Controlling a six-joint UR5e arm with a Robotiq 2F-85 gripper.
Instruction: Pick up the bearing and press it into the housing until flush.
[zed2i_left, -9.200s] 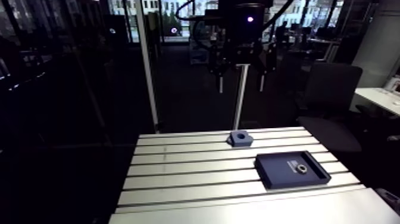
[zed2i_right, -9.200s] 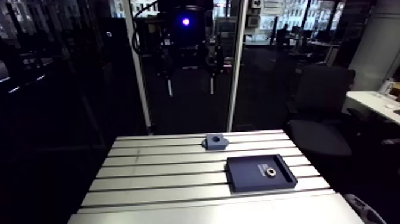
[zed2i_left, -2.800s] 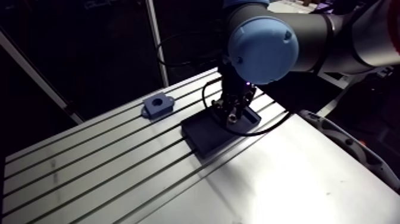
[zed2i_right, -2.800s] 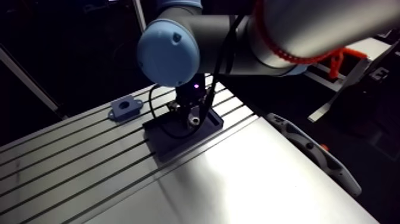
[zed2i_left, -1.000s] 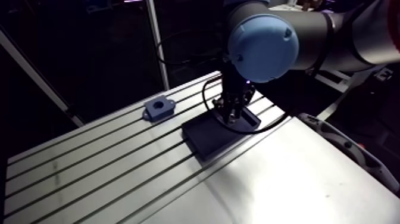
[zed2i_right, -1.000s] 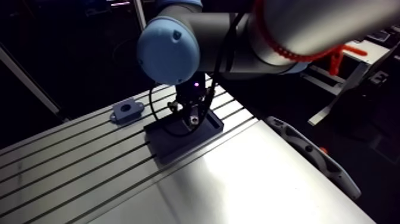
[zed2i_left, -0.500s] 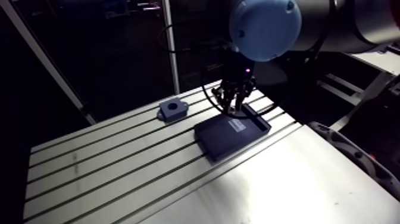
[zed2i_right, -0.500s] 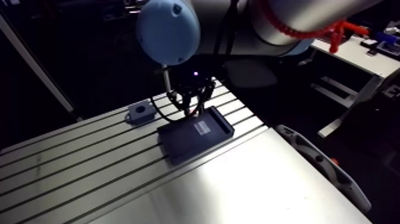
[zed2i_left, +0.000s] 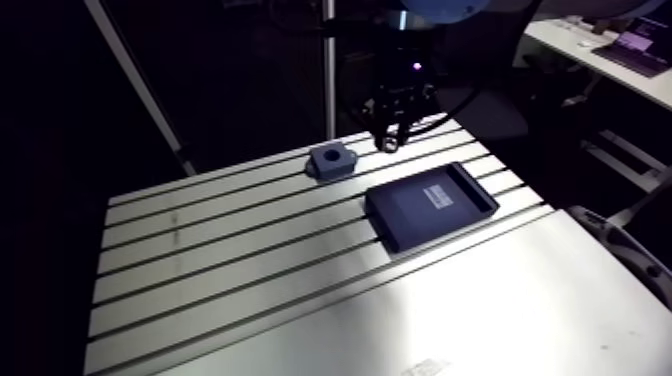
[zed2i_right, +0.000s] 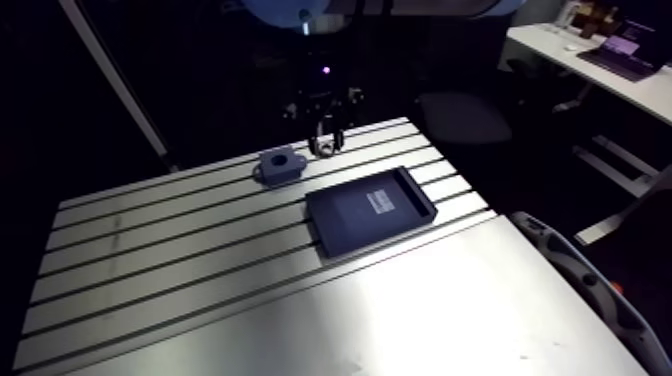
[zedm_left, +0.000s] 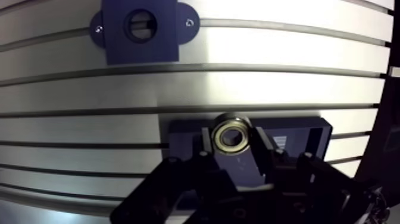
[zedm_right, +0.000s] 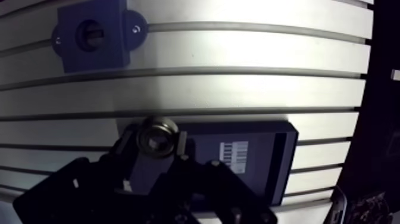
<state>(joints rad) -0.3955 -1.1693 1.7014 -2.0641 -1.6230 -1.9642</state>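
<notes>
the slotted table (zed2i_left: 220, 260) carries nothing on its left side. toward the far edge sits the housing (zed2i_left: 332, 160), a dark blue block with two mounting ears. it lies flat with its round bore facing up and empty, so a part can be pushed in from straight above.

just right of it the gripper (zed2i_left: 388, 142) hangs clear of the surface, near the housing and beyond the tray (zed2i_left: 405, 218). in the wrist view its two fingers (zedm_left: 205, 146) are closed partway on the bearing (zedm_left: 233, 136). they pinch the outer ring from opposite sides, with the bearing's face tilted and its hole tipped toward the fixed camera. held like this, it would enter the bore cocked rather than square.

so the bearing is in the gripper, up off the table, with the housing ahead of it and not yet beneath it.

furthest right, the tray lies flat across the slots, holding only a label. by my reading the carry is under way, and the lining-up and pressing remain.
</notes>
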